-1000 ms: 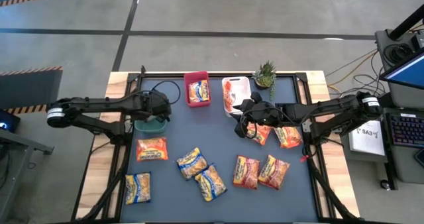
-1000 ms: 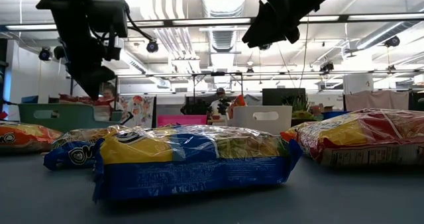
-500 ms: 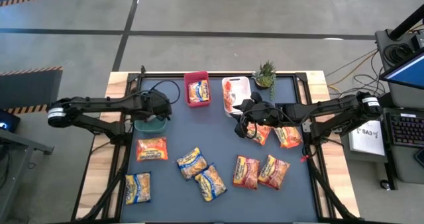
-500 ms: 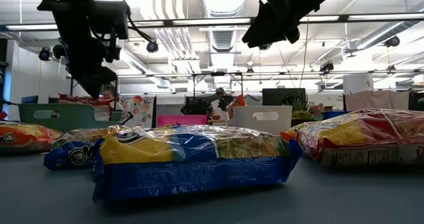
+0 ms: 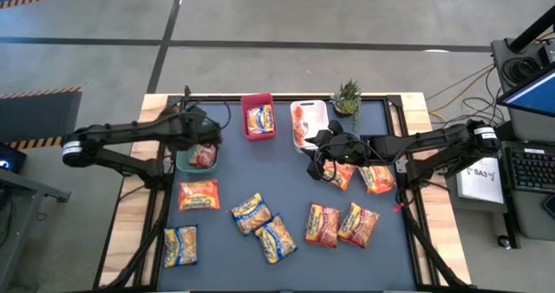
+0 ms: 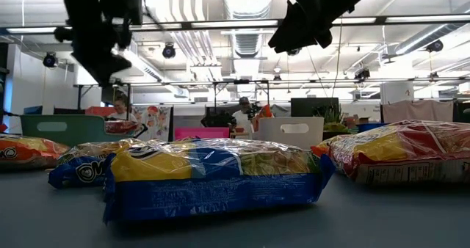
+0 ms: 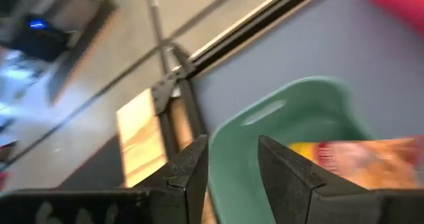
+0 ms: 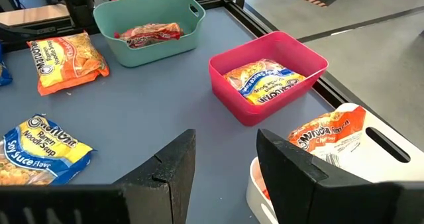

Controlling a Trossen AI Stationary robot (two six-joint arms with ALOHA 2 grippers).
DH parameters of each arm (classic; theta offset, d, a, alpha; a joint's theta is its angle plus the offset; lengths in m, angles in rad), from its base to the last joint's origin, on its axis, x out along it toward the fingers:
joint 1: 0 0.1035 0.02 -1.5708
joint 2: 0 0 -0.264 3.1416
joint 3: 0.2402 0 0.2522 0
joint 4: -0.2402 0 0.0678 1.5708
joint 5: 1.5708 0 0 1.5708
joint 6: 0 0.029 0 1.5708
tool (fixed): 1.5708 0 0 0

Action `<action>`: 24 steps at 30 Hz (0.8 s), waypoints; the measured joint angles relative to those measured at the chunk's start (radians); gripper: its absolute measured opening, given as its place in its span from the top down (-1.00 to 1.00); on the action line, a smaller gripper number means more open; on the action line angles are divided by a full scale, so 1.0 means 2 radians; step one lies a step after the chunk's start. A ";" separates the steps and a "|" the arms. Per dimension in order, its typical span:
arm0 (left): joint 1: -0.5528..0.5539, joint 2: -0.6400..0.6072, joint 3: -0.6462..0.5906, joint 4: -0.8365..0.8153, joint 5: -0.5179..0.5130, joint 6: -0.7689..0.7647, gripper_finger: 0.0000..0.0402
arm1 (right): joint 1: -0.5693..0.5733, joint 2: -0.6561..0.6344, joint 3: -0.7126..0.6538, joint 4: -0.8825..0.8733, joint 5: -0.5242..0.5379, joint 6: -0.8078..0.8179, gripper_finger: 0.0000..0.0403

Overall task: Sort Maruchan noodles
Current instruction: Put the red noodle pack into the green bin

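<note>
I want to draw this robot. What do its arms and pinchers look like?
Both arms are thin, dark tubes with a pale grey band near the outer end. The left gripper and right gripper each have two flat, dark, wedge-shaped fingers. Black cables loop around the wrists, and I can't make out any readable markings.

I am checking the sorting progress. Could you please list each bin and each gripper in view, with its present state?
green bin: holds one reddish packet.
red bin: holds one yellow packet.
white bin: holds one orange packet, leaning on the wall.
left gripper: open, empty, above the green bin's far edge.
right gripper: open, empty, beside the white bin.
loose packets: eight lying flat on the table, unsorted.
</note>
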 joint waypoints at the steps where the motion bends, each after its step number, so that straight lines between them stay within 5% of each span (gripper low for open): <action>1: -0.002 0.000 0.011 0.004 0.016 0.014 0.43 | 0.000 0.000 0.000 0.000 0.000 0.000 0.25; 9: -0.026 0.000 0.037 0.064 0.176 0.038 0.43 | 0.000 0.000 0.000 0.000 0.000 -0.006 0.25; 24: -0.063 0.038 -0.007 0.098 0.180 -0.134 -0.06 | 0.000 0.000 0.000 -0.004 0.000 -0.008 0.25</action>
